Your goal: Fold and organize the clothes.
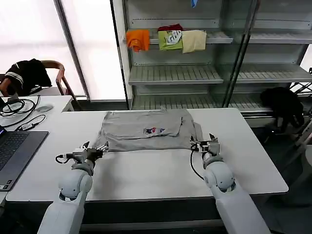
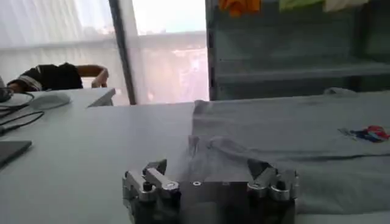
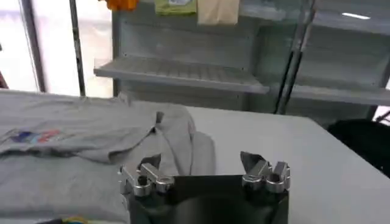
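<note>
1. We have the light grey soft T-shirt with a small multicolour chest print [image 1: 146, 129] lying partly folded at the centre of the head view, on the white table [image 1: 146, 170], its near hem running straight across between our two grippers.

2. Our left gripper [image 1: 97, 150] sits low at the lower left of the shirt, fingers spread and holding nothing; in the left wrist view [image 2: 210, 173] the cloth edge lies right between and ahead of the tips.

3. Our right gripper [image 1: 204, 142] waits at the shirt's lower right corner, likewise spread and empty; the right wrist view [image 3: 201, 164] shows a bunched sleeve fold just ahead.

4. Risk, as we judge it: pinching one layer only. The hem looks doubled, so a shallow bite could lift the top layer and pull the fold apart.

5. If the two grippers close unevenly or lift at different moments, we expect the shirt to skew and drag sideways.

6. The bunched fabric on the right could snag a fingertip and crumple.

7. The laptop [image 1: 14, 151] and cables [image 1: 19, 105] at the left edge sit well apart, a small hazard.
</note>
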Controlling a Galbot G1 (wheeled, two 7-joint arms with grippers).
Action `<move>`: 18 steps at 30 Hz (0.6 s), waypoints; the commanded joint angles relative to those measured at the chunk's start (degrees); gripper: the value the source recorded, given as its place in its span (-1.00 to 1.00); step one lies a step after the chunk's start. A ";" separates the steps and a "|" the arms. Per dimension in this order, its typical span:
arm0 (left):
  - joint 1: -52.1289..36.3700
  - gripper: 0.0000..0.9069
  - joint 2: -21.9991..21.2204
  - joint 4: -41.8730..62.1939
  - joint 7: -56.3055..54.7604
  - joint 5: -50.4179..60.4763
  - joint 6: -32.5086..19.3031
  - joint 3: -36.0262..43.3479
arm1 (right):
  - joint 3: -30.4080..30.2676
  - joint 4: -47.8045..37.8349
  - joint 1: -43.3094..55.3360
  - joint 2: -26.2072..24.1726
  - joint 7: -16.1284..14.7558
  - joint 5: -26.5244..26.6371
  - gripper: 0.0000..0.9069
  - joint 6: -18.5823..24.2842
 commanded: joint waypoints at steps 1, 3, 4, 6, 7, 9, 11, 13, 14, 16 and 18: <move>0.66 1.00 -0.09 1.35 0.19 0.63 0.13 -0.34 | 0.02 0.45 -1.32 -1.03 0.07 0.90 1.00 -0.10; 0.44 1.00 -0.17 1.71 0.16 0.67 0.07 -0.42 | -0.02 0.09 -1.00 -0.74 0.18 0.89 1.00 -0.11; 0.35 1.00 -0.18 1.86 0.16 0.67 0.05 -0.44 | -0.02 0.02 -0.91 -0.67 0.20 0.89 1.00 -0.12; -0.03 1.00 -0.26 2.27 0.16 0.64 -0.03 -0.51 | -0.04 -0.16 -0.60 -0.60 0.21 0.89 1.00 -0.13; -0.08 1.00 -0.26 2.31 0.16 0.62 -0.05 -0.51 | -0.08 -0.17 -0.57 -0.62 0.22 0.89 1.00 -0.14; -0.24 1.00 -0.34 2.41 0.17 0.55 -0.09 -0.48 | -0.21 -0.35 -0.39 -0.65 0.16 0.83 1.00 -0.13; -0.59 1.00 -0.42 2.90 0.14 0.58 -0.11 -0.50 | -0.27 -0.58 -0.21 -0.50 0.16 0.77 1.00 -0.15; -0.82 1.00 -0.39 3.27 0.10 0.56 -0.13 -0.55 | -0.29 -0.99 -0.03 -0.29 0.17 0.71 1.00 -0.15; -0.89 1.00 -0.36 3.69 0.12 0.55 -0.20 -0.63 | -0.35 -1.14 0.02 -0.20 0.13 0.72 1.00 -0.15; -0.84 1.00 -0.22 4.00 0.16 0.53 -0.26 -0.66 | -0.46 -1.49 0.07 -0.05 0.04 0.82 1.00 -0.15; -0.74 1.00 -0.12 4.15 0.17 0.55 -0.36 -0.67 | -0.58 -2.28 0.09 0.26 -0.06 0.88 1.00 -0.15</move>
